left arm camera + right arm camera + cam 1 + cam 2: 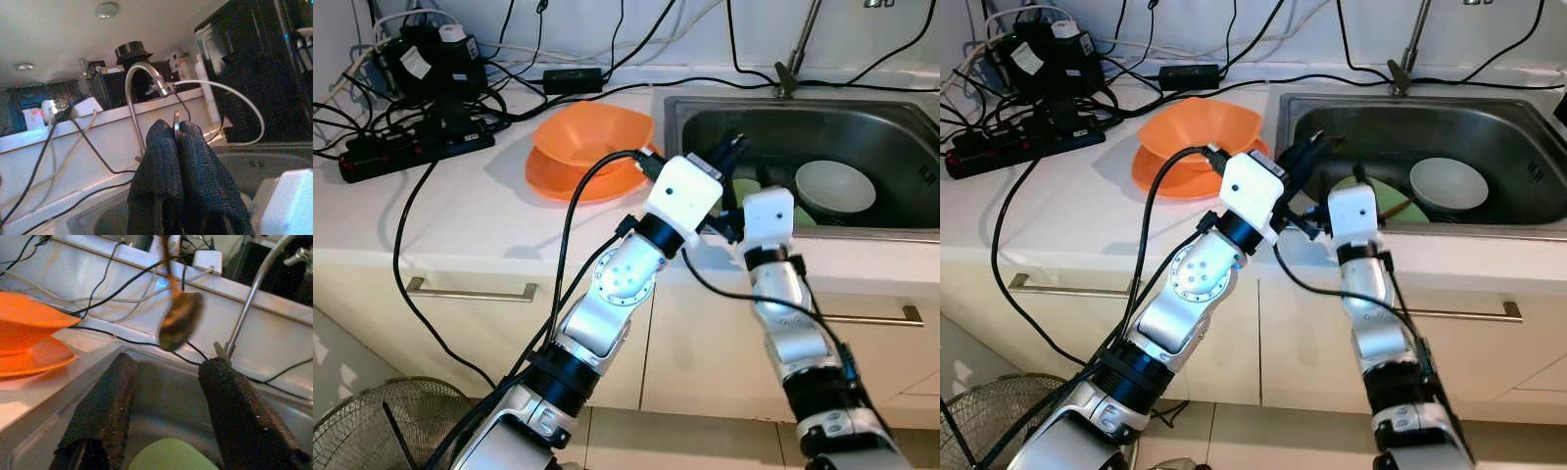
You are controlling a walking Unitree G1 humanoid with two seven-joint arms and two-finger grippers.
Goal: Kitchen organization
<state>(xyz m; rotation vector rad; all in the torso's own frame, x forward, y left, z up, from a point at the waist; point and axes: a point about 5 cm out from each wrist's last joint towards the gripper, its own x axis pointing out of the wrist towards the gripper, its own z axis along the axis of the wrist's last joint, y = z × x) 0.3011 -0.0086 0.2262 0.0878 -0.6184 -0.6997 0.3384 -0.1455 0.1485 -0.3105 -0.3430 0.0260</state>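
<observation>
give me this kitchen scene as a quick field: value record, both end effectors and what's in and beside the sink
left end effector: shut on a metal spoon, held above the sink
right end effector: open, holding nothing, over the sink's left part
sink: stainless steel, contains a white bowl and a green plate
counter left of sink: orange bowl resting on an orange plate
back of counter: black power strip and tangled cables
faucet: behind the sink
</observation>
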